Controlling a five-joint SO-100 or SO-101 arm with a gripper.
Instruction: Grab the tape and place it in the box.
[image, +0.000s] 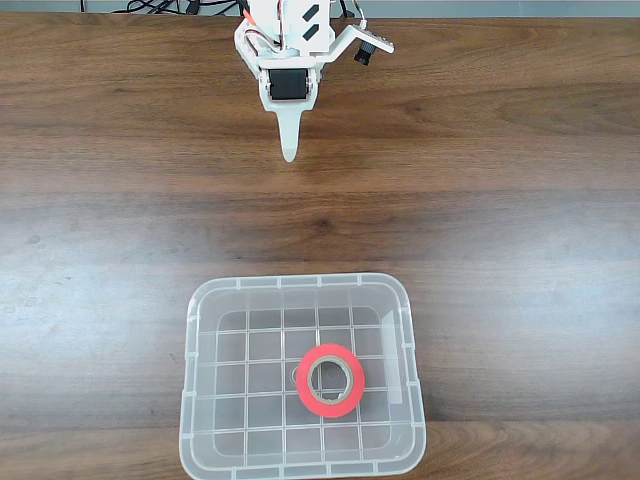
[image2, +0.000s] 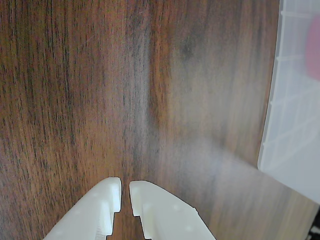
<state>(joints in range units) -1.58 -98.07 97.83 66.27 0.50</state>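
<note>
1. Tape first: the small round roll of bright red-orange tape (image: 331, 380) with its grey-beige core lies flat on the grid-patterned floor of the box, a little right of centre and toward the near side in the fixed view. A blurred pink patch at the right edge of the wrist view is probably the same roll seen through the wall.
2. That clear, translucent plastic rectangular box (image: 196, 345) with rounded corners and a raised rim sits on the near part of the dark wood-grain bench (image: 520, 220), its near edge running out of the picture.
3. Far across the bench, well apart from the box, the white plastic end effector (image2: 125, 195) points down at bare wood. Its two fingers stand almost together with only a thin slit between the tips, and nothing is held between them.
4. Judged from this layout, the placing looks done: the roll is inside and released. Little seems left beyond the arm settling at rest.
</note>
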